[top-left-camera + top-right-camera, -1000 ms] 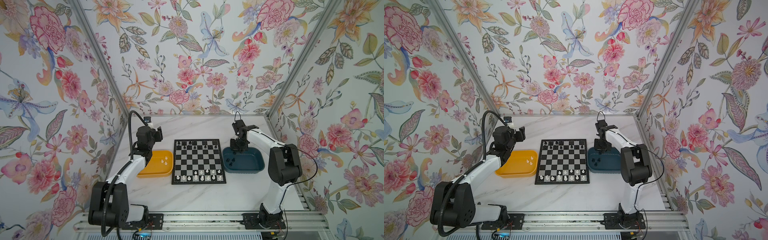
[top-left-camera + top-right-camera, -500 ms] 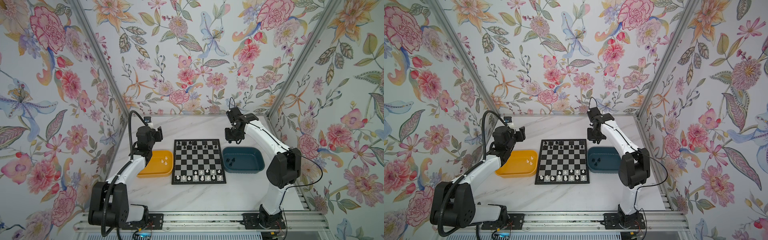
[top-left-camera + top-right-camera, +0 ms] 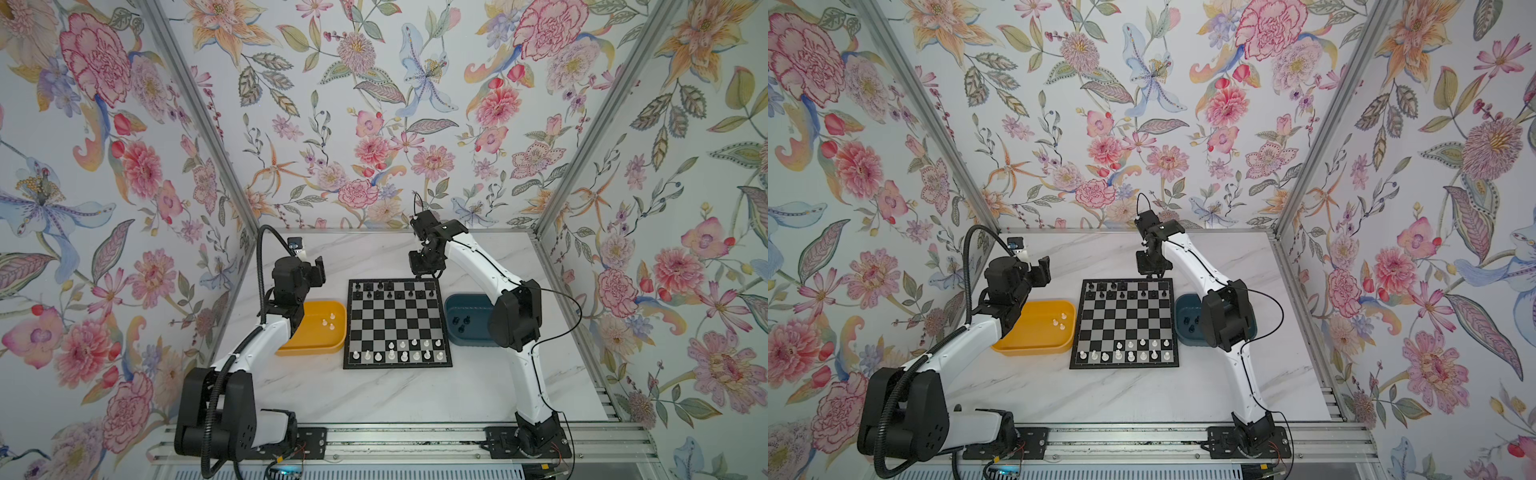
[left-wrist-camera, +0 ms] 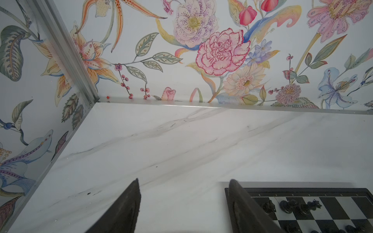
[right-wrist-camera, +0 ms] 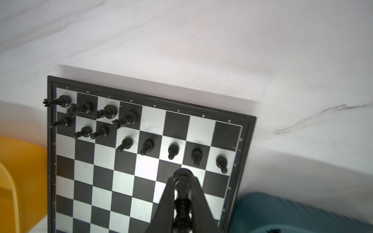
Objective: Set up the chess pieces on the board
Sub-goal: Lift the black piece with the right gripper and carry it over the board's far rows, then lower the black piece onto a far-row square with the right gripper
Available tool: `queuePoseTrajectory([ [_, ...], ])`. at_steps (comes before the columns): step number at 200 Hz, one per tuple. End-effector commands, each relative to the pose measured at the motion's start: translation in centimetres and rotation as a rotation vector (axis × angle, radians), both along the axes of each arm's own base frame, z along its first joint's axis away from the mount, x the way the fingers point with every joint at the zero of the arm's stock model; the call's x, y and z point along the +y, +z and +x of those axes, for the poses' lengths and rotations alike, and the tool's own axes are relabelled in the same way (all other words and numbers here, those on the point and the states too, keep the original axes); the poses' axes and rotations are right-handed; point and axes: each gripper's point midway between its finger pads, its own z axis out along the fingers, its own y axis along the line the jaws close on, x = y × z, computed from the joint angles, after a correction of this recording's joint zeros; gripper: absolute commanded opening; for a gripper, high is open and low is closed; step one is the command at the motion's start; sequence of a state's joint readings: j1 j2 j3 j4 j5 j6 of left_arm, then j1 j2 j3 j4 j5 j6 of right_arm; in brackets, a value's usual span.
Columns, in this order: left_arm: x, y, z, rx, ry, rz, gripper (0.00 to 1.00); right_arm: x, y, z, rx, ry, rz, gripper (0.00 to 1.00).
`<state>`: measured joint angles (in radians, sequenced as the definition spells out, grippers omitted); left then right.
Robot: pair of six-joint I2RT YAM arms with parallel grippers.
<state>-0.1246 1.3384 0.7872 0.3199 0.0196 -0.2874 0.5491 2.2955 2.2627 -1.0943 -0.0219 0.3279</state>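
Over the far end of the board (image 3: 397, 328), a black piece (image 5: 182, 175) hangs pinched between the nearly closed fingers of the right gripper (image 3: 424, 271). 4 back-row squares behind the 8 black pawns (image 5: 173, 150) stand bare. Lowering it straight down, centred on its square and clear of the pawn row, seems wise, with the fingers parting only once its base sits flat. Beside the yellow tray (image 3: 291, 351), the left gripper (image 4: 184, 180) hovers with fingers well apart, holding nothing.
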Motion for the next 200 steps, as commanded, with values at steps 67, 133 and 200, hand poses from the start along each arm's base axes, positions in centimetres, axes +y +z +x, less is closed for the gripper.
queuePoseTrajectory([
  [67, 0.1, 1.0, -0.6, -0.032, 0.002, 0.036, 0.71, 4.2, -4.6, 0.8, 0.076, 0.053, 0.046, 0.13],
  [133, 0.3, 0.7, -0.7, -0.021, 0.005, 0.05, 0.71, 4.5, -6.1, 1.2, 0.091, 0.044, 0.048, 0.13],
  [200, 0.6, 0.7, -0.8, -0.018, 0.016, 0.069, 0.71, 5.1, -6.9, 1.4, 0.096, 0.039, 0.064, 0.15],
])
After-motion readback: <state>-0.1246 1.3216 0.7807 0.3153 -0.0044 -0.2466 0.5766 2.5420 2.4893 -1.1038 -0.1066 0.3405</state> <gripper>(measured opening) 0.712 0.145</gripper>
